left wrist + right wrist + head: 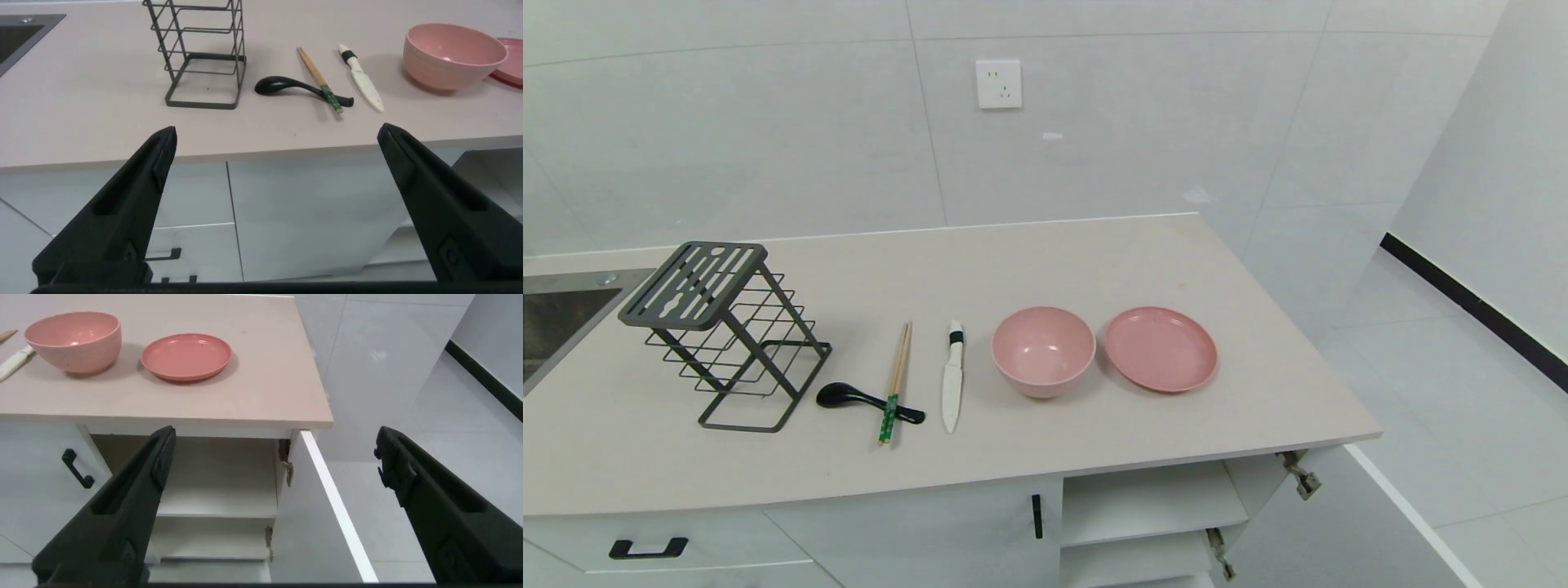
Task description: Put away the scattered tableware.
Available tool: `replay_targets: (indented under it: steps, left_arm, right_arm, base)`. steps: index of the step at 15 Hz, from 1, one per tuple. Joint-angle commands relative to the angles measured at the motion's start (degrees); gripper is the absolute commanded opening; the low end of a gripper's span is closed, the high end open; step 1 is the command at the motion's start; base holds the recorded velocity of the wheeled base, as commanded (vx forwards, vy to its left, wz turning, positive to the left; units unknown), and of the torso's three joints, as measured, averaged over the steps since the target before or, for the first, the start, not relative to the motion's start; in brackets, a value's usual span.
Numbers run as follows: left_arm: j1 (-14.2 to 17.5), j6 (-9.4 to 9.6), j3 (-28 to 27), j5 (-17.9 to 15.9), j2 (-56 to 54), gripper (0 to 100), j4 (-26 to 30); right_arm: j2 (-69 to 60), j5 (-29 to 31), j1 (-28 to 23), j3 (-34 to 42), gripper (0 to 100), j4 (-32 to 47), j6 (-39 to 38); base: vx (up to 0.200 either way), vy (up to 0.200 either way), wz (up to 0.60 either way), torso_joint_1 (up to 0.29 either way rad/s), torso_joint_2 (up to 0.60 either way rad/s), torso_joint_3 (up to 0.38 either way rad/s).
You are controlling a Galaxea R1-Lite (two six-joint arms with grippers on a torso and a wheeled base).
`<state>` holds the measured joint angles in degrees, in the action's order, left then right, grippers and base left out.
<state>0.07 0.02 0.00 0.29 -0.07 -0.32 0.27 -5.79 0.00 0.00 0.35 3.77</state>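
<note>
Nothing is stowed yet, so the task appears to be at its opening step. On the worktop the spoon lies just beside the rack. The chopsticks, knife, bowl and plate lie successively farther from the rack. The left pincer and right pincer are both spread wide and empty. The next move probably calls for the left arm to lower and take a utensil.
</note>
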Motion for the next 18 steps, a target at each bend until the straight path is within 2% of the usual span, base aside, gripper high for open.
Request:
replay_targets:
  steps: [1, 8, 10, 12, 14, 15, 18]
  left_arm:
    - [0.0, -0.11, 0.0, 0.1, 0.1, 100, 0.0]
    - [0.0, -1.08, 0.0, -0.1, 0.1, 100, -0.1]
    - [0.1, -1.17, 0.0, 0.0, 0.1, 100, -0.1]
    - [0.1, -0.9, 0.0, -0.2, 0.1, 100, -0.1]
    - [0.0, -0.82, 0.0, -0.3, 0.1, 100, -0.1]
    - [0.0, -0.55, 0.0, -0.5, 0.1, 100, 0.1]
    - [0.0, -0.46, 0.0, -0.4, 0.1, 100, 0.1]
  right_arm:
    - [0.1, 0.0, 0.0, 0.0, 100, 0.0, 0.0]
    - [0.1, -0.4, 0.0, 0.0, 100, 0.0, -0.1]
    - [0.2, -1.1, -0.2, 0.0, 100, -11.8, 0.5]
    - [1.1, -6.3, 0.3, -1.3, 100, -10.1, -0.2]
    - [7.3, -8.2, 3.3, -6.2, 100, -10.1, -0.3]
    - [13.7, -9.0, 7.0, -10.1, 100, -10.1, -0.3]
    - [26.5, -10.6, 13.9, -12.8, 100, -10.1, -0.3]
  base:
    - [0.0, 0.0, 0.0, 0.0, 0.0, 0.0]
    - [0.0, 0.0, 0.0, 0.0, 0.0, 0.0]
    - [0.0, 0.0, 0.0, 0.0, 0.0, 0.0]
    - [0.0, 0.0, 0.0, 0.0, 0.0, 0.0]
    - [0.0, 0.0, 0.0, 0.0, 0.0, 0.0]
    - [0.0, 0.0, 0.0, 0.0, 0.0, 0.0]
    - [0.0, 0.0, 0.0, 0.0, 0.0, 0.0]
